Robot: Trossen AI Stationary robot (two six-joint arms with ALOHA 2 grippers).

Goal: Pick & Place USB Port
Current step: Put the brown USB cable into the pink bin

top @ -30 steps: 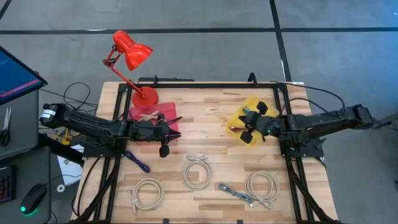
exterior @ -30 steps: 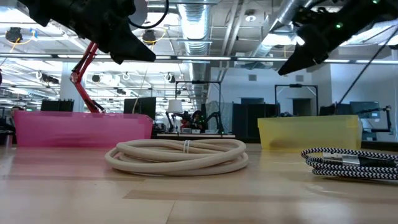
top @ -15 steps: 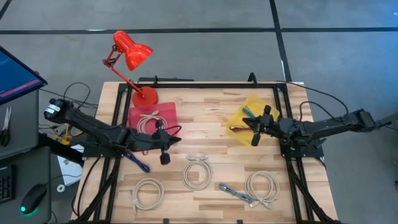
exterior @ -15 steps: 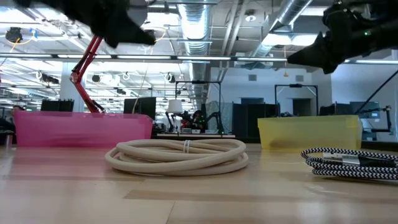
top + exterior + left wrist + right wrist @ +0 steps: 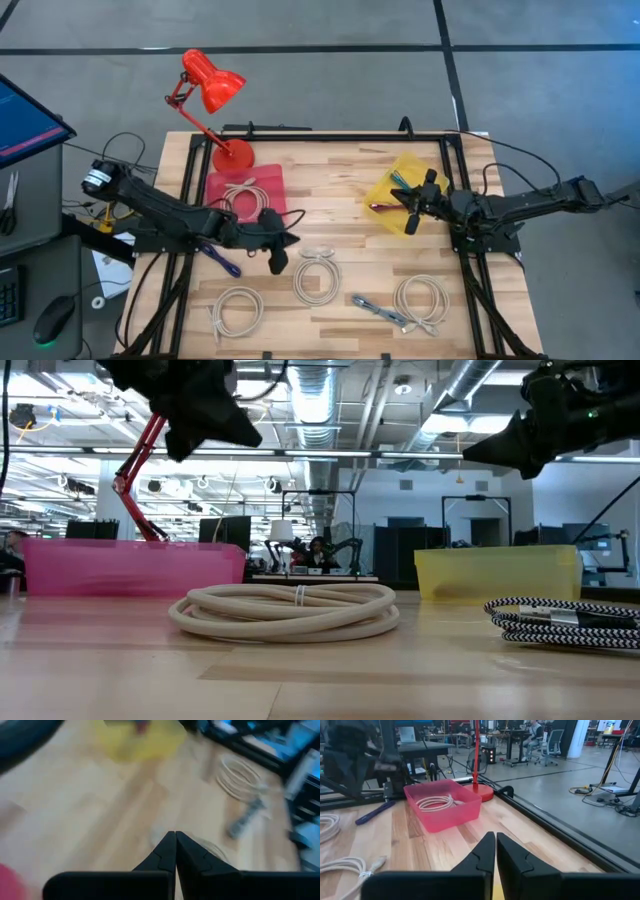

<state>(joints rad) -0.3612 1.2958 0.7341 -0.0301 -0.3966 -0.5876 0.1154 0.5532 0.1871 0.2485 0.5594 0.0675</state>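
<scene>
A cream USB cable (image 5: 241,195) lies coiled in the pink bin (image 5: 272,181) — loops flat, its ends too small to say which way they point. A second ago the left gripper (image 5: 290,240) hung at the bin's front edge; it has since swung toward the table's middle, just beside the cream coil (image 5: 318,274), fingers pressed together on nothing. The right gripper (image 5: 399,197) — also closed and, as far as I can tell, empty — has pulled back slightly over the yellow bin (image 5: 400,170).
</scene>
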